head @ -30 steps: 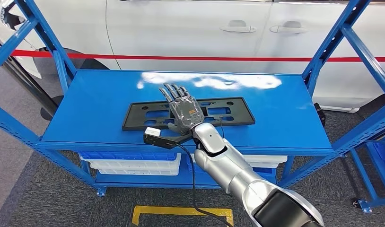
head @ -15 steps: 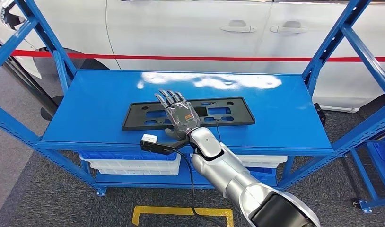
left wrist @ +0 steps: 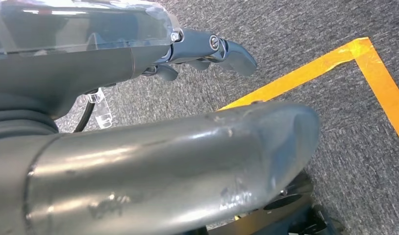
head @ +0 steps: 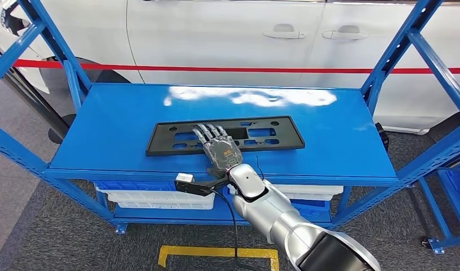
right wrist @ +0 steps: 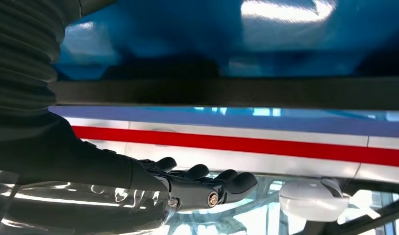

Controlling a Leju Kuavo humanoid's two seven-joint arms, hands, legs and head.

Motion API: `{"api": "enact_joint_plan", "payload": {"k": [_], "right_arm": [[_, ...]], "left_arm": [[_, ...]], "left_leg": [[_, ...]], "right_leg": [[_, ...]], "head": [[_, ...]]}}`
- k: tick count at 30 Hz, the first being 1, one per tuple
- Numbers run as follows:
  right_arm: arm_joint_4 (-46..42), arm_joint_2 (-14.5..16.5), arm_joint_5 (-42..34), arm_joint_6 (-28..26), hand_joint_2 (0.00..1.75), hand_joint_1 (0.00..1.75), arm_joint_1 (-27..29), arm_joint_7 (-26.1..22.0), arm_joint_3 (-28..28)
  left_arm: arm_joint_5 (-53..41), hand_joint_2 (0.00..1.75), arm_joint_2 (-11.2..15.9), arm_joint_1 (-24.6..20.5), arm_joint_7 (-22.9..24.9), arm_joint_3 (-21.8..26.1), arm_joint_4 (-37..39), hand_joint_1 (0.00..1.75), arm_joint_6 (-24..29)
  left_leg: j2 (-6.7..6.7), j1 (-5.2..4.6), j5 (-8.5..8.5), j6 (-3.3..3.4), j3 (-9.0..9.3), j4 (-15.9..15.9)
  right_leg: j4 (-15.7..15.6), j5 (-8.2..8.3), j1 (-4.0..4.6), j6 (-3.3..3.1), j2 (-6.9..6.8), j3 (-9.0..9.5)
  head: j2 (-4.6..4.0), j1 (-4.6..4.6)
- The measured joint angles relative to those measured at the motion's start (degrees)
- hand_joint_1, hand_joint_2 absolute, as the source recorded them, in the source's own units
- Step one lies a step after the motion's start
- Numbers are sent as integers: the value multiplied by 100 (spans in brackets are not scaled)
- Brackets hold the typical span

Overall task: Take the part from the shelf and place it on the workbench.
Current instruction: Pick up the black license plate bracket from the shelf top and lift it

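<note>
Part (head: 225, 134), a flat black plate with cut-outs, is lying across the middle of the blue shelf (head: 115, 124); the right hand (head: 219, 148) is reaching over its near edge at 6 o'clock, fingers (head: 209, 132) straight, slightly apart, gripping nothing. A sound grasp is calling for fingers curling over that edge, thumb going beneath. Left hand (left wrist: 207, 49) is hanging over the floor, fingers loosely bent

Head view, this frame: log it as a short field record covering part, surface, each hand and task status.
part: black flat plate with cut-outs, lying flat
surface: blue shelf top, plate near its front edge
right hand: fingers extended over the plate's middle, nothing gripped; contact cannot be told
left hand: hanging above grey carpet, holding nothing
background: white car beyond the shelf
task status: part not yet lifted
</note>
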Motion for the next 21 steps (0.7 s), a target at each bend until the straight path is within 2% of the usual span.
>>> {"api": "enact_joint_plan", "payload": {"k": [14,17,21], "right_arm": [[346,60,263,13,175,0,-205,296,33],[406,73,435,80,175,0,-317,491,43],[579,44,859,450,175,0,-747,933,95]], "left_arm": [[3,0,0,10,34,-107,0,0,-8],[2,0,-1,5,32,-131,0,0,-14],[57,0,-5,-30,23,-142,0,0,-31]], "left_leg": [[0,0,1,0,1,0],[1,0,1,0,0,0],[1,-1,1,0,2,1]], "right_leg": [[0,0,0,0,0,1],[0,0,0,0,0,0],[0,0,0,0,0,-1]], "head": [[0,0],[0,0],[0,0]]}}
